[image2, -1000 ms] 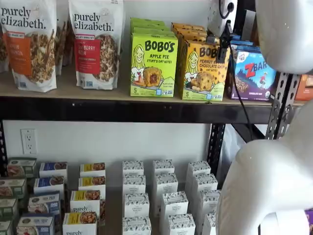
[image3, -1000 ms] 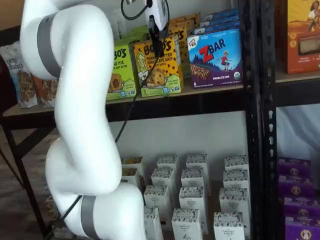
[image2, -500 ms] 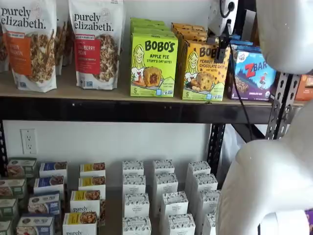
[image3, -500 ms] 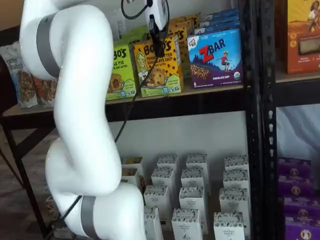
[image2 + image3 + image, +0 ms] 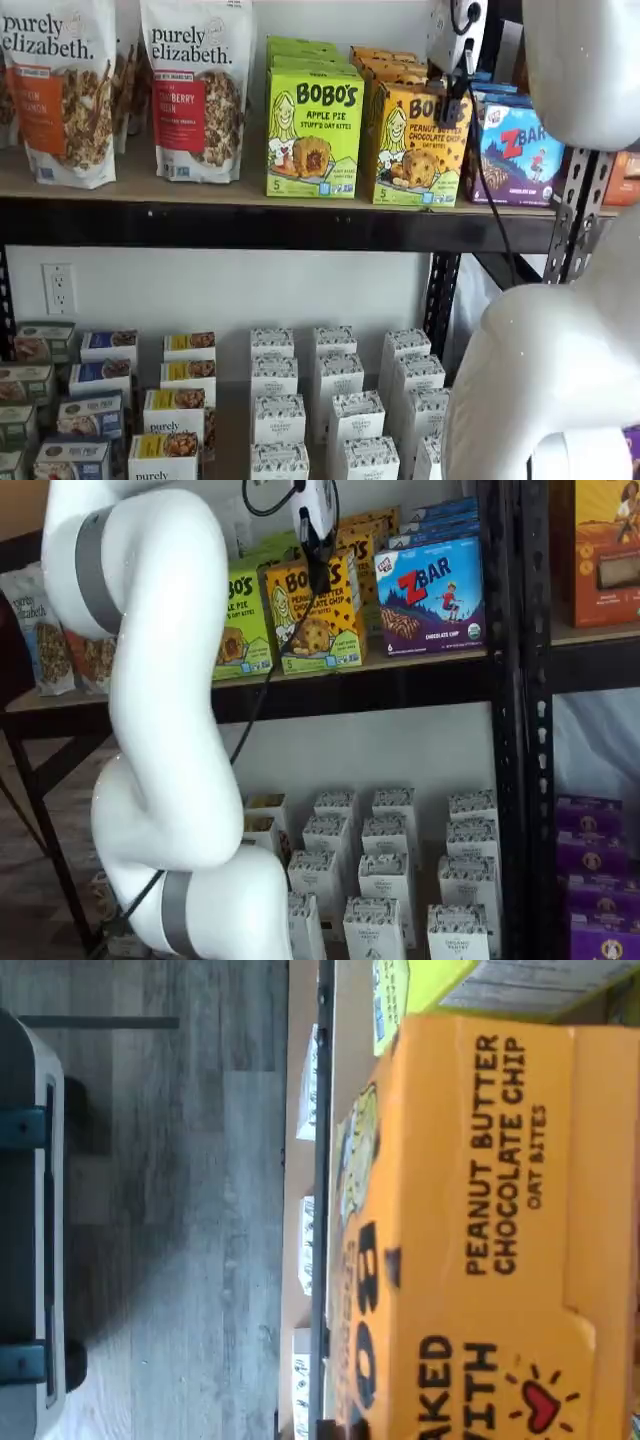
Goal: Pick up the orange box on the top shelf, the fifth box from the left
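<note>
**A:** While the claw (image 5: 317, 565) hangs over the orange box (image 5: 313, 614), can you tell how wide it stands?

**B:** No. Its black fingers (image 5: 452, 98) lie against the top of the carton's front in both shelf views, but they show side-on, so I cannot tell whether they are spread or pinching the box.

**A:** And where is the box?

**B:** Directly below the claw, upright on the top shelf (image 5: 200, 190). Its face reads "BOBO'S", "PEANUT BUTTER CHOCOLATE CHIP OAT BITES" (the wrist view shows the same words on its top panel (image 5: 500, 1230), plus "BAKED WITH" and a red heart).

**A:** Neighbours?

**B:** To one side of the claw, a lime-green box (image 5: 314, 132) marked "BOBO'S APPLE PIE"; to the other, a blue box (image 5: 432, 596) marked "ZBAR CHOCOLATE CHIP". Further off past the green one stand "purely elizabeth." bags (image 5: 196, 90).
</note>
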